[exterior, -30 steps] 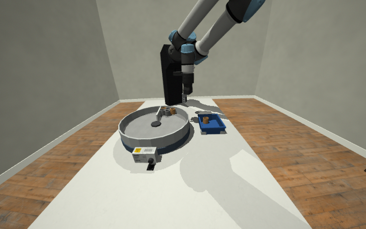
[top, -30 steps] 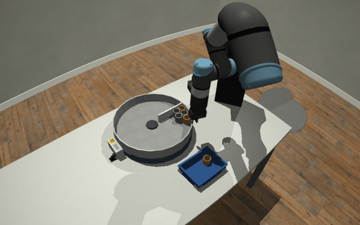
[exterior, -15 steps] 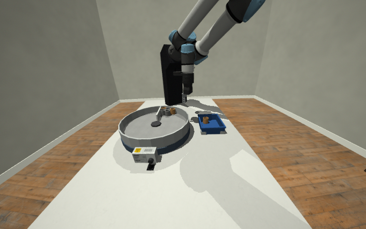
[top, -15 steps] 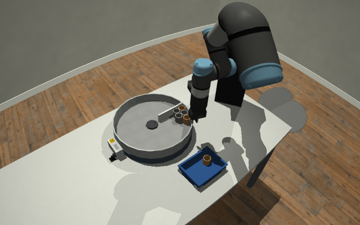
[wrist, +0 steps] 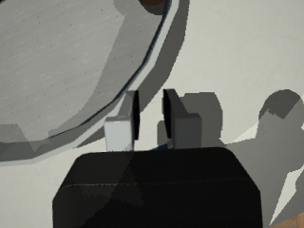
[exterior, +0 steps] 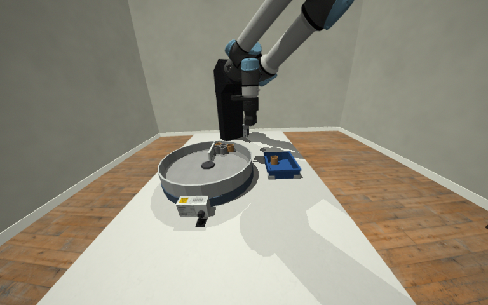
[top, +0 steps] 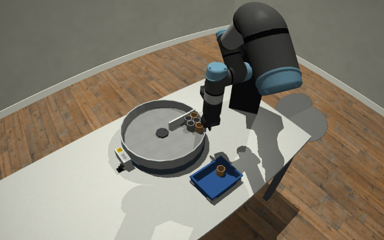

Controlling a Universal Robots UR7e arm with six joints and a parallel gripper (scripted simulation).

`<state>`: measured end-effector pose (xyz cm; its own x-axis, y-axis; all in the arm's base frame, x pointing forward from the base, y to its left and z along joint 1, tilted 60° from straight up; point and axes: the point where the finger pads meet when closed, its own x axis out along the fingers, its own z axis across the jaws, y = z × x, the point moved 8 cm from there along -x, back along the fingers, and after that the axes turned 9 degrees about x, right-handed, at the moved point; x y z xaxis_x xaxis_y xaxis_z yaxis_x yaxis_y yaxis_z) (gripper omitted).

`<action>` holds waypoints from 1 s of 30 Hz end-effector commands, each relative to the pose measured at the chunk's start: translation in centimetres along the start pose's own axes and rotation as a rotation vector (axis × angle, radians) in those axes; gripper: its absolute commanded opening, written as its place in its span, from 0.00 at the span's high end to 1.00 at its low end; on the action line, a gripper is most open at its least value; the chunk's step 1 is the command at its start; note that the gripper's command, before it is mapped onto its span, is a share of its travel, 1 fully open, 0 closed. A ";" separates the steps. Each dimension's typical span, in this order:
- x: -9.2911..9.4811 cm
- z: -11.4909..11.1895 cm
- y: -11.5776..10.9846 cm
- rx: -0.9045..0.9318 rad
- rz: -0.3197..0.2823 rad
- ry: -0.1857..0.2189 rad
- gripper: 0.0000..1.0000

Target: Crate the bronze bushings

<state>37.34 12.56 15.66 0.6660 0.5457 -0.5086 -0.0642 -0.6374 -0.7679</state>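
The turning table (top: 147,147) (exterior: 187,173) (wrist: 52,71) carries a tight cluster of bushings near its rim. A bronze bushing (top: 199,129) (exterior: 230,148) stands at the cluster's outer edge. Another bronze bushing (top: 194,117) stands at the back, by the divider. Three steel bushings stand among them, the front one (top: 190,127) (exterior: 223,150) clearest. One more bronze bushing (top: 220,172) (exterior: 274,161) stands upright in the blue crate (top: 210,185) (exterior: 288,173). My gripper (top: 207,128) (exterior: 245,131) (wrist: 151,104) is partly open and empty. It hangs above and just outside the turning table's rim, beside the cluster.
A white divider (top: 179,120) (exterior: 211,150) reaches inward from the rim beside the bushings. The turning table has a raised wall (top: 167,164) and a dark centre hub (top: 162,133) (exterior: 208,164). A white motor box (top: 123,157) (exterior: 192,208) sits at its outer side, away from the crate.
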 end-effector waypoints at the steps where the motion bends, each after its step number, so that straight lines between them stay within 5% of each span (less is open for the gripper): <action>1: -1.9 -0.5 -0.7 0.249 0.001 -0.001 0.55; 5: -1.9 -0.5 -0.7 0.249 0.001 -0.001 0.55; 6: -0.4 -0.1 -0.2 0.050 0.000 0.000 0.55; 10: -1.9 -0.4 -0.8 0.254 0.001 -0.001 0.55; 22: -1.9 -0.4 -0.8 0.254 0.001 -0.001 0.55; 23: -0.4 0.0 -0.2 0.051 0.000 0.000 0.55; 30: -1.9 -0.2 -0.8 0.255 0.001 -0.001 0.55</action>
<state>37.33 12.55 15.68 0.6661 0.5457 -0.5085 -0.0666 -0.6355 -0.7692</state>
